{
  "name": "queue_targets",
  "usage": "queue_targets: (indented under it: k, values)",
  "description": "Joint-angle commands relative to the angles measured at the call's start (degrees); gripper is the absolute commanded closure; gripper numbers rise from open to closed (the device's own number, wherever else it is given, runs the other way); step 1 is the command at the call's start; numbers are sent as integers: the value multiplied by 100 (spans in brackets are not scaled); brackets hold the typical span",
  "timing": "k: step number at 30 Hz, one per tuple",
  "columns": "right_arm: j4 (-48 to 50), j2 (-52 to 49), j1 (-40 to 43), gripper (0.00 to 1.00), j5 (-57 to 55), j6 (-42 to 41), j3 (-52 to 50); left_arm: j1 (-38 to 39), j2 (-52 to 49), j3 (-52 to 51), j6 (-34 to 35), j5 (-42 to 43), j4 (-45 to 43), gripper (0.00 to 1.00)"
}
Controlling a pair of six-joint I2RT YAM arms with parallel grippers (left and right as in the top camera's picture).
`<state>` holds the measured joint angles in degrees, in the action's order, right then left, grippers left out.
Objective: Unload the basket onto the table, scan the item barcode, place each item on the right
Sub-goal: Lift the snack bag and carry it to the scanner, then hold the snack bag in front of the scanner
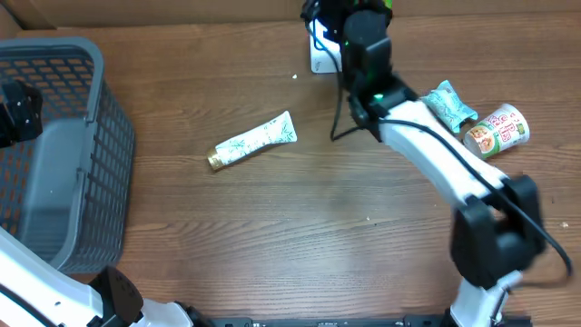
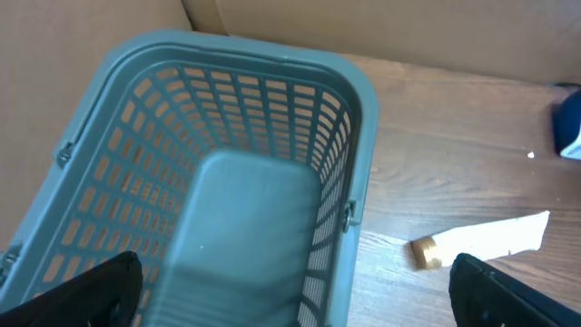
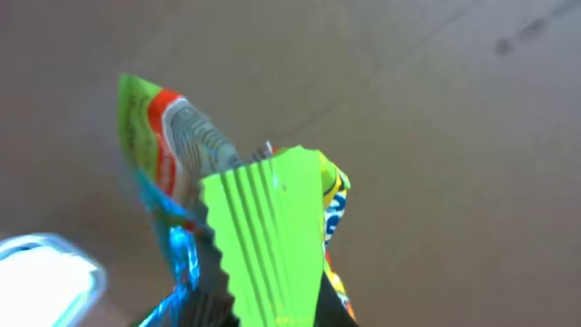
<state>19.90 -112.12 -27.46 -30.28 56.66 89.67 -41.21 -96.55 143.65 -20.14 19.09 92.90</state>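
Brown wood tabletop (image 1: pixel 272 236) fills the overhead view, with cardboard along the top edge.

A grey basket (image 1: pixel 102 136) sits at the left edge. The left end effector (image 1: pixel 18 109) hangs above it. In the left wrist view its fingers (image 2: pixel 100 291) stand far apart at the bottom corners, with nothing between them, so it is open.

A white tube (image 1: pixel 254 143) lies left of centre, just beside the basket. Its long axis runs from lower left to upper right, with the gold cap at the lower left end.

At the right of the frame, a teal pouch (image 1: pixel 451 104) and a tipped cup (image 1: pixel 497 130) lie close together.

The right arm reaches from the lower right to the top centre. There the right end effector (image 1: pixel 356 20) is closed on a green packet (image 3: pixel 272 241), held off the tabletop. From overhead, only a green sliver of it shows at the top edge.

In the right wrist view the packet rises out of the bottom of the frame. Its long axis is close to vertical, leaning slightly left. The ribbed seal faces the camera and has a saw-tooth left edge. A crumpled part in red, silver and blue points to the upper left.

A white box (image 1: pixel 320 59) stands on the tabletop, just below and left of that end effector. No barcode can be made out.
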Motion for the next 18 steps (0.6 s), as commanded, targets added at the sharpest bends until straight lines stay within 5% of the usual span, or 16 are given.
queue_targets:
  k: [1, 5, 18]
  values:
    - [1976, -876, 17, 96, -393, 2092, 81, 37, 7, 2, -109, 83, -13, 0]
    - [2483, -1744, 59, 96, 61, 3056, 323, 37, 7, 2, -109, 83, -13, 1]
    - [2509, -2262, 57, 96, 302, 3042, 492, 37, 7, 2, -109, 83, -13, 0]
